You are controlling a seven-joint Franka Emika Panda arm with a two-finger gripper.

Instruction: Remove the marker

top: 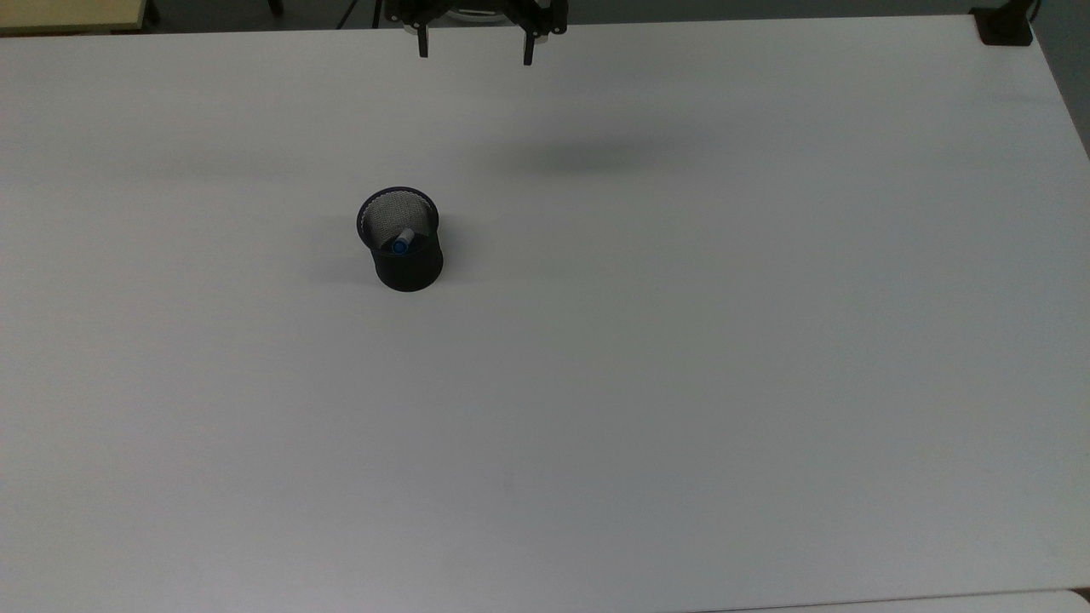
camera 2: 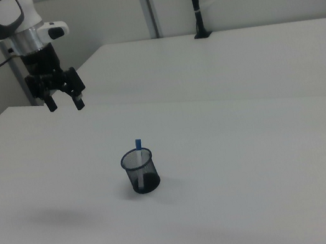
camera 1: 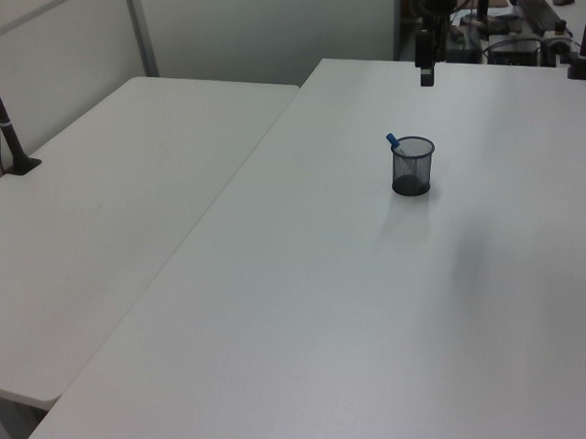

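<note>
The marker (top: 401,242) is white with a blue end and stands tilted inside a black mesh cup (top: 407,258) on the white table (top: 681,340). Its blue tip (camera 1: 391,139) pokes above the rim of the cup (camera 1: 412,167), and in the right view the marker (camera 2: 139,145) rises at the back of the cup (camera 2: 140,171). My gripper (top: 474,53) hangs open and empty high above the table's far edge, well away from the cup. It appears edge-on in the left view (camera 1: 427,75) and with spread fingers in the right view (camera 2: 66,105).
A second white table (camera 1: 110,216) adjoins the work table on the left view's left. A black clamp (top: 1003,27) sits at the top view's upper right corner. A black pole (camera 2: 195,2) stands on the far table in the right view.
</note>
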